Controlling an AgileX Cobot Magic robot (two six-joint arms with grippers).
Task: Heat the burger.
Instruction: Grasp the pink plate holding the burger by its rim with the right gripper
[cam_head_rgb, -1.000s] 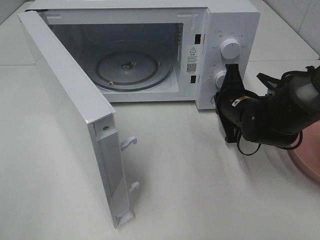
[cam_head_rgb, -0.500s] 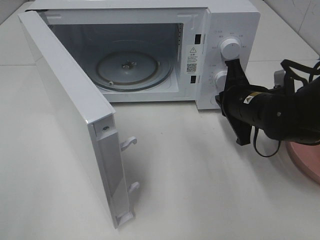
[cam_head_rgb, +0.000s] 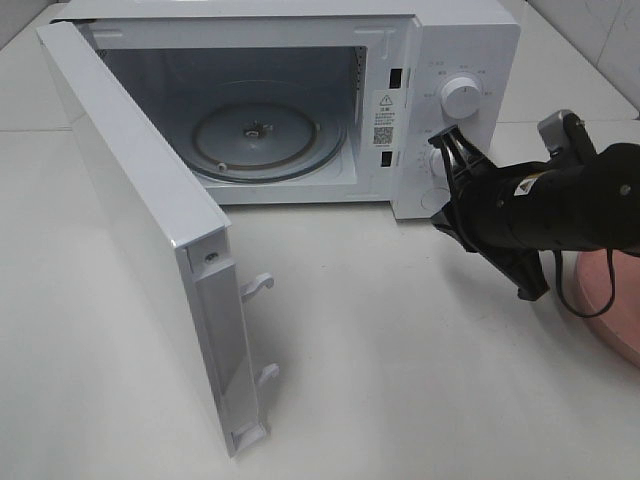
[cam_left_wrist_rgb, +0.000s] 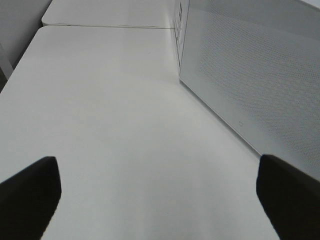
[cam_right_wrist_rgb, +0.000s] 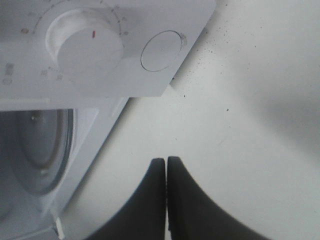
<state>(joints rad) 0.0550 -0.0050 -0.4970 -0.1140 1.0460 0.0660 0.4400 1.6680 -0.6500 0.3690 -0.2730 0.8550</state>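
The burger is out of view in every frame. The white microwave (cam_head_rgb: 470, 45) stands open with its door (cam_head_rgb: 130, 200) swung out to the left, and its glass turntable (cam_head_rgb: 265, 135) is bare. My right gripper (cam_head_rgb: 443, 208) is shut and empty, low in front of the control panel, just right of the lower knob (cam_head_rgb: 438, 155). In the right wrist view its fingers (cam_right_wrist_rgb: 155, 200) press together above the table, near the lower knob (cam_right_wrist_rgb: 85, 42) and the round button (cam_right_wrist_rgb: 162, 50). My left gripper (cam_left_wrist_rgb: 160, 200) is open and empty beside the door's outer face (cam_left_wrist_rgb: 260, 75).
A pink round plate (cam_head_rgb: 612, 305) lies at the right edge, partly behind my right arm. The open door juts far out over the left front of the white table (cam_head_rgb: 400, 380). The upper knob (cam_head_rgb: 460, 97) is on the panel.
My right arm has rotated its gripper, staying at the control panel beside the lower knob. The microwave and its door have not moved.
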